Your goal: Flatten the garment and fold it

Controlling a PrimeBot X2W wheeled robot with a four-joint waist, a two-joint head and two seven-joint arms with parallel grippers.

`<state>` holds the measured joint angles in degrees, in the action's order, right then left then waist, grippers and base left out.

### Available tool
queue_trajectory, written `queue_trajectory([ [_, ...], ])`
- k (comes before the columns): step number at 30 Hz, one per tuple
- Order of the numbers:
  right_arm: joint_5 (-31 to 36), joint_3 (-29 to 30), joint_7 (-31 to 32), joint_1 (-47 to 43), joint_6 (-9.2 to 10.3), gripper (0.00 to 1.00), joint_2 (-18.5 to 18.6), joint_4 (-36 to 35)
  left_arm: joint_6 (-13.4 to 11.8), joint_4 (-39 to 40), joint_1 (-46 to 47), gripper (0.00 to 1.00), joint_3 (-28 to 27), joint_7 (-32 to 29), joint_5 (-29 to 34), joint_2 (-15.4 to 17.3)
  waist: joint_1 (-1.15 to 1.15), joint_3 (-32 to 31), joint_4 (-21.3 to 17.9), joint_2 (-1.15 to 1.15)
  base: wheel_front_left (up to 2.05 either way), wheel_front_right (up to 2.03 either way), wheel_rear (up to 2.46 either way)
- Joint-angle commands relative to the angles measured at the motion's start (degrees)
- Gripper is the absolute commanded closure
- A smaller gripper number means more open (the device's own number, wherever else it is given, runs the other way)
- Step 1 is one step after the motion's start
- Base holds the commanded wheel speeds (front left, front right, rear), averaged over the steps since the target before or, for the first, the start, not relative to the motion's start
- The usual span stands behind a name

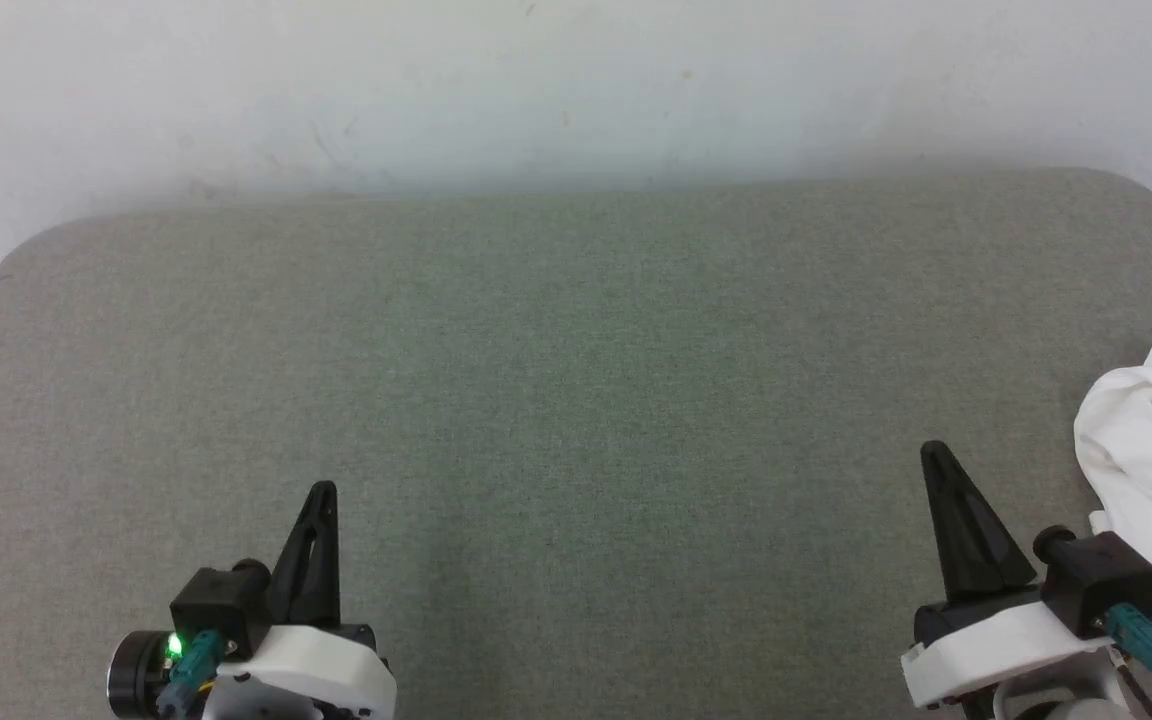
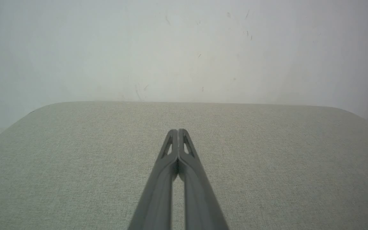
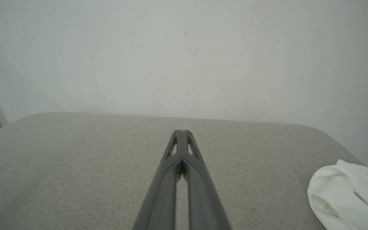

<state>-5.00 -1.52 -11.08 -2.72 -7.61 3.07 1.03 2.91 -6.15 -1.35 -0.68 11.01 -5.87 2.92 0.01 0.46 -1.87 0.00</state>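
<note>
One garment (image 1: 1141,450), a white top with a line of grey zigzag stitching, lies bunched at the table's right edge, just beside the right gripper (image 1: 936,452) and clear of its fingers. There are two grippers, that one and the left gripper (image 1: 324,492), each with fingers pressed together on nothing. The single table (image 1: 576,350) is covered in grey-green woven fabric and has rounded corners. A scuffed white wall (image 1: 576,80) stands behind it.

light was soft, even and fairly bright, greenish in the head view. a faint shadow band lay low on the wall (image 1: 576,175). wrist views were paler, bowed at the edges; the garment (image 1: 1131,440) looked nearly blown out.
</note>
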Motion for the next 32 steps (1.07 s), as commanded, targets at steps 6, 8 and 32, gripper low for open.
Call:
queue_trajectory([
  [6, 0.8, 0.2, 1.0, 0.7, 0.04, 1.00, -0.1, -0.3, -0.5, 0.8, 0.3, 1.00, 0.1, -1.0, 0.9, 0.0, 0.00, 0.0, 0.1, 0.00, 0.00, 0.00, 0.00],
  [8, 0.9, 0.3, 1.3, 0.7, 0.04, 1.00, -0.1, -0.3, -0.6, 0.9, 0.4, 1.00, 0.1, -1.2, 1.0, 0.0, 0.00, 0.0, 0.2, 0.00, 0.00, 0.00, 0.00],
  [32, 2.0, 0.6, 4.1, 1.3, 0.06, 1.00, -0.1, -0.5, -1.2, 2.4, 0.7, 1.00, 0.3, -4.0, 2.4, 0.0, 0.00, -0.2, 0.7, 0.00, 0.00, 0.00, 0.00],
])
